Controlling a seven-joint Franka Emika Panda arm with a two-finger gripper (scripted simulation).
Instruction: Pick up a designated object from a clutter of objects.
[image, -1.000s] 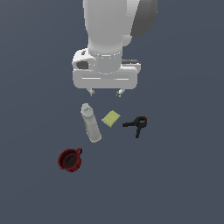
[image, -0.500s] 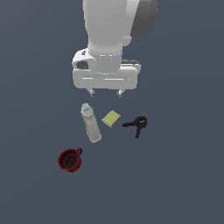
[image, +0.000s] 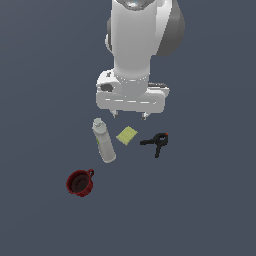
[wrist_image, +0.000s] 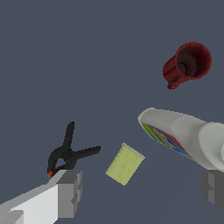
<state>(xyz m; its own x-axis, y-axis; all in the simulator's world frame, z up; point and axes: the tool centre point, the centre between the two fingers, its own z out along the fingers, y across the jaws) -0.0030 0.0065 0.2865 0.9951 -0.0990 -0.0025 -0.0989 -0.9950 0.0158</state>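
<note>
**Claw wide open above the clutter, holding nothing**

Flat dark grey-blue floor (image: 210, 210), plain all round. On it, the black clamp (image: 157, 143) lies flat, forked handles spread, small orange-red tip at its far end; it is at the exterior view's right end of the group. Just beside it toward the exterior view's left is the yellow-green block (image: 127, 135), flat, apart from the clamp. Next over, the whitish-grey bottle (image: 104, 140) stands upright, cap on top, coloured label visible in the wrist view. The dark red cup (image: 79, 182) sits well apart from the others, nearer the camera, handle on its side.

The gripper (image: 130, 115) hangs above the block and bottle, touching nothing. Its fingers (wrist_image: 70, 192) stand far apart; between them in the wrist view are the block and part of the bottle. The clamp shows just beside one fingertip, not between the two. White arm (image: 140, 40) rises straight up behind.
</note>
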